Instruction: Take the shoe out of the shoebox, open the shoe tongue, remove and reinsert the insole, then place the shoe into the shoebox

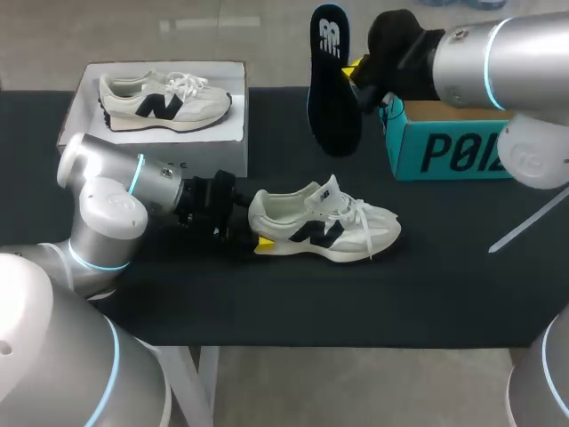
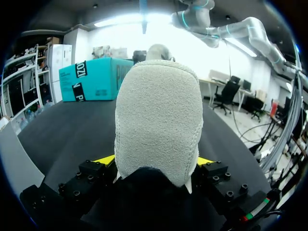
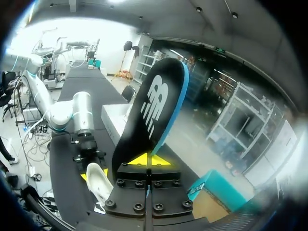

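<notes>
Head view: the shoe (image 1: 324, 222) lies on its sole at the centre of the black bench (image 1: 356, 302), toe to the right, with a dark letter mark on its side. The left tool (image 1: 253, 227) pinches its heel; the left wrist view shows the grey heel (image 2: 159, 120) clamped between both yellow tips.

The right tool (image 1: 357, 71), upper centre, is pressed together on the dark insole (image 1: 331, 80), which is held upright above the bench and carries a white logo.

The white shoebox (image 1: 222, 147), upper left, holds a second shoe (image 1: 164, 98). A teal box (image 1: 444, 142) with dark lettering stands at the right.
</notes>
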You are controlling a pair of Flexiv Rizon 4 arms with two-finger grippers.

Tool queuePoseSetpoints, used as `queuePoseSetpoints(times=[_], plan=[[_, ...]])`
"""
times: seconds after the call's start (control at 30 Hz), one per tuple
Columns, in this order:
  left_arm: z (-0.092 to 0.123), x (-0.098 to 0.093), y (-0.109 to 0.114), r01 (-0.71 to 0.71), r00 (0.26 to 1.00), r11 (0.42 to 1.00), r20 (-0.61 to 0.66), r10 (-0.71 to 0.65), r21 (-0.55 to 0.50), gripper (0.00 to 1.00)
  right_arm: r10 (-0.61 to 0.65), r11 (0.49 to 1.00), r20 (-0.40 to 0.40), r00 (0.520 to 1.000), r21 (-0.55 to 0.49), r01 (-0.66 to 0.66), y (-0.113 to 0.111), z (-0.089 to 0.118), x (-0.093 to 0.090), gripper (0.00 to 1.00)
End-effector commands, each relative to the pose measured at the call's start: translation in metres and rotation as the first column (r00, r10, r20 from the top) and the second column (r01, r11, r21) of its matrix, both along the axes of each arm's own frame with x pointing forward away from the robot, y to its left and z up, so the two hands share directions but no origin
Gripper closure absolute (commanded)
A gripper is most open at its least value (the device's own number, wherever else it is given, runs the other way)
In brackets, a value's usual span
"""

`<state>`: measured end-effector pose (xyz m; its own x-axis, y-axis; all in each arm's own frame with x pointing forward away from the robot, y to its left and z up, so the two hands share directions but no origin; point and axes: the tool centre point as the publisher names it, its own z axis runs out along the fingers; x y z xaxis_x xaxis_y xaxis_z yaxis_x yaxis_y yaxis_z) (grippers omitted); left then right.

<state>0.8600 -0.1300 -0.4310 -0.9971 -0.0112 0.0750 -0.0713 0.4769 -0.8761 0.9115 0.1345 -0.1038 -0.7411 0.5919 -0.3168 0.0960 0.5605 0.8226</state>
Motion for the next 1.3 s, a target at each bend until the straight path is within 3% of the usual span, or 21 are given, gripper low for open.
queuePoseSetpoints(times=[0.03, 0.37, 0.5, 0.73, 0.87, 1.1, 1.3], plan=[[-0.001, 0.000, -0.001, 0.001, 1.000, 1.000, -0.001, -0.001, 0.002, 1.00, 0.008, 1.000, 0.009, 1.000, 0.012, -0.009, 0.000, -0.002, 0.001, 1.00], [-0.001, 0.000, -0.001, 0.001, 1.000, 1.000, -0.001, -0.001, 0.002, 1.00, 0.008, 1.000, 0.009, 1.000, 0.012, -0.009, 0.000, -0.002, 0.001, 1.00], [-0.001, 0.000, -0.001, 0.001, 1.000, 1.000, -0.001, -0.001, 0.002, 1.00, -0.040, 0.987, -0.026, 0.999, 0.155, 0.044, 0.002, 0.018, -0.014, 1.00], [-0.001, 0.000, -0.001, 0.001, 1.000, 1.000, -0.001, -0.001, 0.002, 1.00, 0.068, 0.961, -0.121, 0.990, 0.274, -0.032, 0.014, 0.038, -0.043, 1.00], [-0.001, 0.000, -0.001, 0.001, 1.000, 1.000, -0.001, -0.001, 0.002, 1.00, 0.103, 0.956, -0.191, 0.976, 0.290, -0.044, 0.017, 0.040, -0.052, 1.00], [-0.001, 0.000, -0.001, 0.001, 1.000, 1.000, -0.001, -0.001, 0.002, 1.00, 0.118, 0.958, -0.238, 0.964, 0.285, -0.047, 0.014, 0.042, -0.073, 1.00], [-0.001, 0.000, -0.001, 0.001, 1.000, 1.000, -0.001, -0.001, 0.002, 1.00, 0.143, 0.940, -0.268, 0.953, 0.338, -0.046, 0.013, 0.048, -0.090, 1.00]])
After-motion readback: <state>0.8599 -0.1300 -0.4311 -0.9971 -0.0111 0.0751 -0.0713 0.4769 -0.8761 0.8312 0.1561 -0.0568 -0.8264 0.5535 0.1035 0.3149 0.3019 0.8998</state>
